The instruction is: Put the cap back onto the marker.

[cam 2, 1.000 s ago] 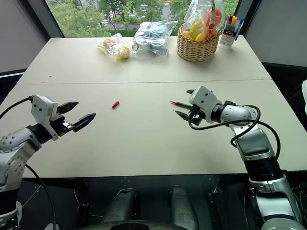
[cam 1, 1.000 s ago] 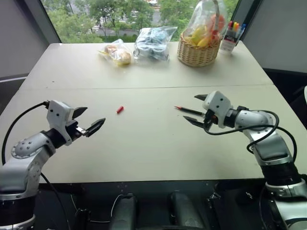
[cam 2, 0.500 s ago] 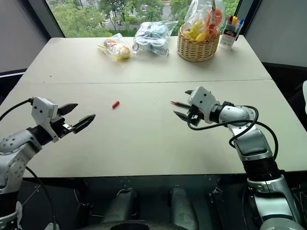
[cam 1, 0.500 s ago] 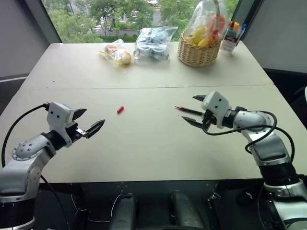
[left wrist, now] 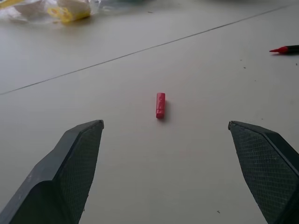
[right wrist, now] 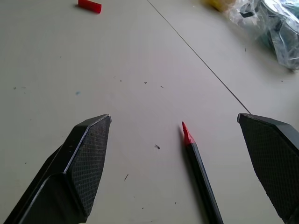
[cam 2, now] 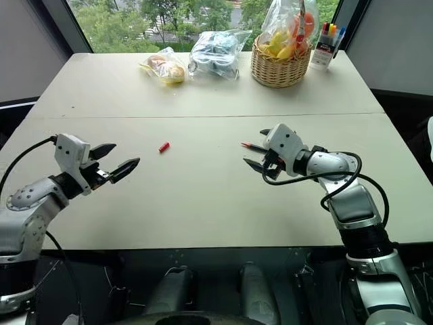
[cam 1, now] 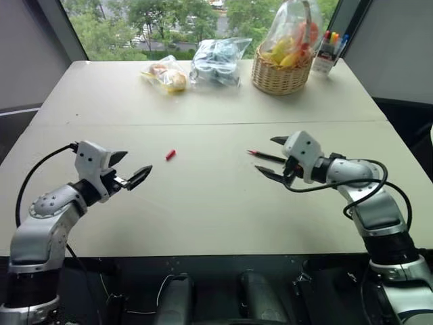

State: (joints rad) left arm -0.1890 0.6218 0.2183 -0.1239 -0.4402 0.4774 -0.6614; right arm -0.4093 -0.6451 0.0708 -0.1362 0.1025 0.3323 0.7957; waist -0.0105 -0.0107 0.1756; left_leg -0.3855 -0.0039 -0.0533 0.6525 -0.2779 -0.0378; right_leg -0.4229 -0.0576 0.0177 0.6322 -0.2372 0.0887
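**Cap and marker lie apart, both jaws wide**

On the counter [cam 1: 203,203] lie the 2 things of the job, well apart from each other. The cap [cam 1: 170,154] is a tiny red piece lying flat on its side. It sits ahead of the left jaws [cam 1: 128,171], a bit off from their tips, and nothing touches it. Looking along the left arm's own view, the cap [left wrist: 160,105] lies between the 2 black fingers [left wrist: 74,163] and further out than their tips.

The marker [cam 1: 267,156] is thin and black with a red tip. It lies flat, with its red tip pointing toward the cap. Its back part lies lower down than the right jaws [cam 1: 271,157]. In the right arm's own view the marker [right wrist: 198,168] lies in the gap between the fingers [right wrist: 79,163], and they do not touch it.

Both jaws are spread wide and hold nothing.

Far past the jaws, at the back of the counter, stand a basket [cam 1: 279,74] with fruit, 2 clear bags [cam 1: 216,61] and a cup of pens [cam 1: 328,47].
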